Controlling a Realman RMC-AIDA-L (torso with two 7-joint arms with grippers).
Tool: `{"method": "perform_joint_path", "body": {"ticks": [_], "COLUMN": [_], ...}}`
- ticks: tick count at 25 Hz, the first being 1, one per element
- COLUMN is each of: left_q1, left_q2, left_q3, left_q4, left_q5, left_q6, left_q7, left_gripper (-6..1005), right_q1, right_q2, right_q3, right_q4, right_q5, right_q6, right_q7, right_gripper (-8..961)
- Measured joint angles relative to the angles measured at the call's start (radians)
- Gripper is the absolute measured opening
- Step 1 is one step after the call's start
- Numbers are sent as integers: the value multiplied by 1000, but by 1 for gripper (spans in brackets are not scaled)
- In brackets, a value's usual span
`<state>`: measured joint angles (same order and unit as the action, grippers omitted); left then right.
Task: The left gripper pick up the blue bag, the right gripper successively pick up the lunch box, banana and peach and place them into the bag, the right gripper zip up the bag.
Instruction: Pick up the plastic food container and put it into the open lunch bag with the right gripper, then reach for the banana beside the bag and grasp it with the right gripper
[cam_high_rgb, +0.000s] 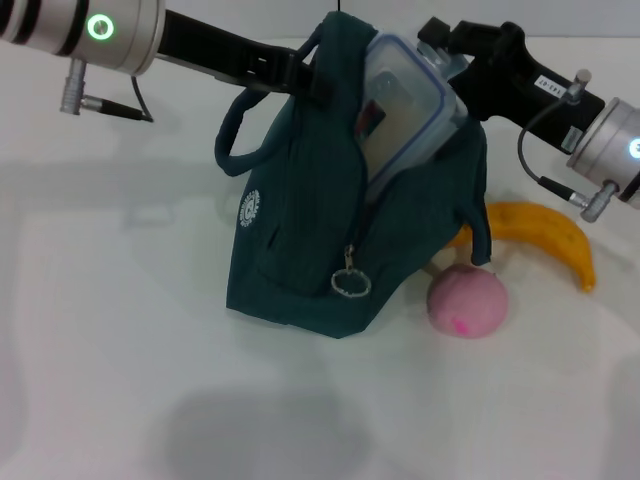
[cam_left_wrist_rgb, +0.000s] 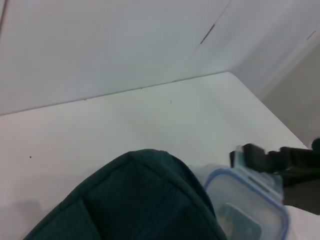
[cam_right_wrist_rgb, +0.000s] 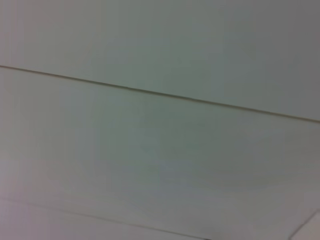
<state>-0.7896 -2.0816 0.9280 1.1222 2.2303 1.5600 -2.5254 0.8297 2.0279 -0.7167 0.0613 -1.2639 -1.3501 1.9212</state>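
My right gripper (cam_high_rgb: 440, 55) is clamped on the lunch box (cam_high_rgb: 405, 105), half inside the blue bag (cam_high_rgb: 300, 230); it may snag the zipper edge. The left gripper's (cam_high_rgb: 305, 70) jaws are closed on the bag's top.

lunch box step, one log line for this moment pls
stage: inserting clear blue-rimmed plastic lunch box | teal fabric bag: held up by left gripper | right gripper: on box | yellow banana, pink peach: on table

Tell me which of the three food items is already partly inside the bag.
The lunch box: it sticks out of the blue bag's open top, with the right gripper at it. The banana and the peach lie on the table beside the bag.
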Motion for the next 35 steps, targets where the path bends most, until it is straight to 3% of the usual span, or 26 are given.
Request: {"method": "perform_joint_path", "body": {"ticks": [15,25,31,33,35], "left_q1": [4,10,13,14,19], "left_q2": [-2,-1,0,0,0], "left_q3": [2,2,-1,-3,-4], "left_q4": [-5,-13,-14,-15,-16], "left_q5": [-3,-3,-3,-1,0], "left_q6": [0,0,0,0,0], "left_q7": [16,16,17,17,17], "left_gripper": [49,49,49,49,49], "right_q1": [40,-14,-96,-142,-205], "right_q2": [0,0,0,-2,-3], "right_q3": [-9,-3,-7,-6,2], "right_q4": [-8,-46,-119,-158,-216], "right_q5": [-105,-105,-101,-101,-84], "right_q6": [70,22,-58,-121,-179], "right_q7": [-168,-290,-312,-338,-365], "right_gripper": [164,173,357,506,505]}}
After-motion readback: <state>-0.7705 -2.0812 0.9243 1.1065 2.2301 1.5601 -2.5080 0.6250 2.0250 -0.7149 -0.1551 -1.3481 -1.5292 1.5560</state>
